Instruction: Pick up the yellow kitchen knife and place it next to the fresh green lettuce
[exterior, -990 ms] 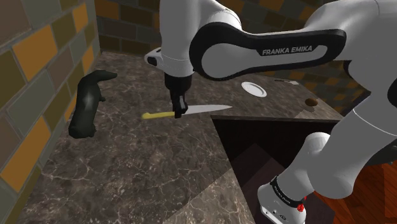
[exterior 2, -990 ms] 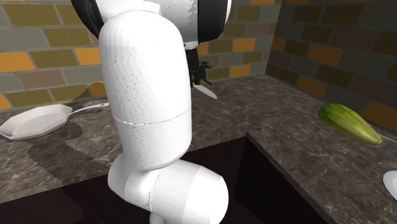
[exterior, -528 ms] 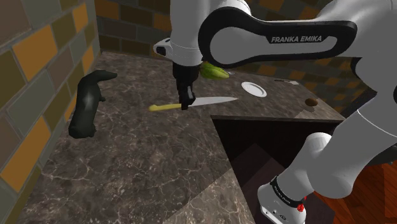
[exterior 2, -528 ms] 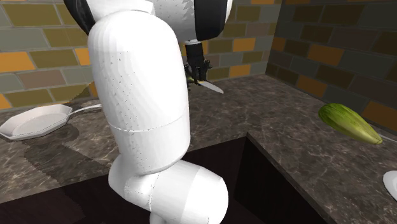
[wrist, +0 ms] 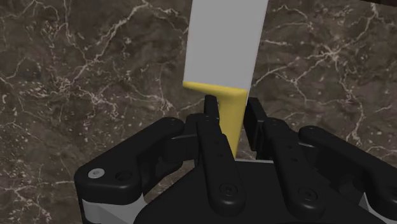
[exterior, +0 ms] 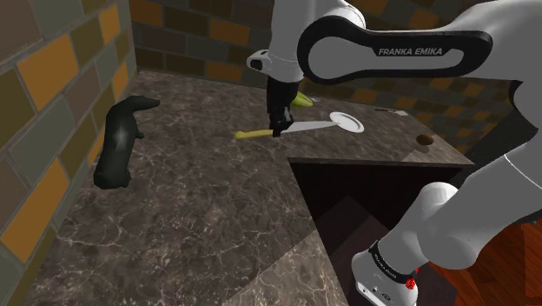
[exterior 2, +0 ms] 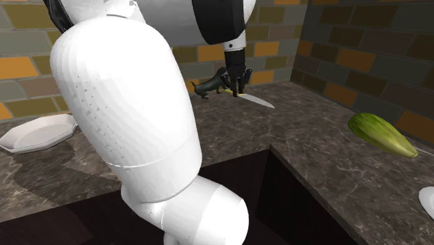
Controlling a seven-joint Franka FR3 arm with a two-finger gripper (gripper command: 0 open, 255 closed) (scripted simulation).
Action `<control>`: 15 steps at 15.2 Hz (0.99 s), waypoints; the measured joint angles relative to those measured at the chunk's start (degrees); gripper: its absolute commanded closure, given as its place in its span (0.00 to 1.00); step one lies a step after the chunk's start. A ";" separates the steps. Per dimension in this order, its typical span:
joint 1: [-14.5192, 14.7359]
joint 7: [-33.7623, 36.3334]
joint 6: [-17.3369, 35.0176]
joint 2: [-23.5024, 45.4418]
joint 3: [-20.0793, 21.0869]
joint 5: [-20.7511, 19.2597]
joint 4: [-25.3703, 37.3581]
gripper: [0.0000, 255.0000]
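Gripper (exterior: 278, 130) is clamping the knife (exterior: 300, 128) right where the yellow handle meets the pale blade. In the wrist view both black fingers (wrist: 210, 111) are pressing on the yellow part (wrist: 226, 57), so it's properly held. The knife is hanging roughly level above the counter and not touching it. Its handle is pointing to the shoulder view's left and its blade to that view's right.

Behind it all, the wall of brown and orange bricks (exterior: 52, 87) is running along the far and left sides. The dark marble counter (exterior: 191, 200) is wrapping around a deep dark recess (exterior: 365, 187) on the near right. A long black dog-shaped thing (exterior: 122, 139) is lying over by the left wall. The green lettuce (exterior 2: 382, 133) is sitting on the counter near the far wall; in the shoulder view it's peeking out (exterior: 301, 101) just beyond the gripper. A small white plate (exterior: 346, 121) is sitting just past the blade tip.
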 measured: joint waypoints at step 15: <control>-9.10 -20.66 4.39 -3.85 -13.22 -3.67 -4.74 1.00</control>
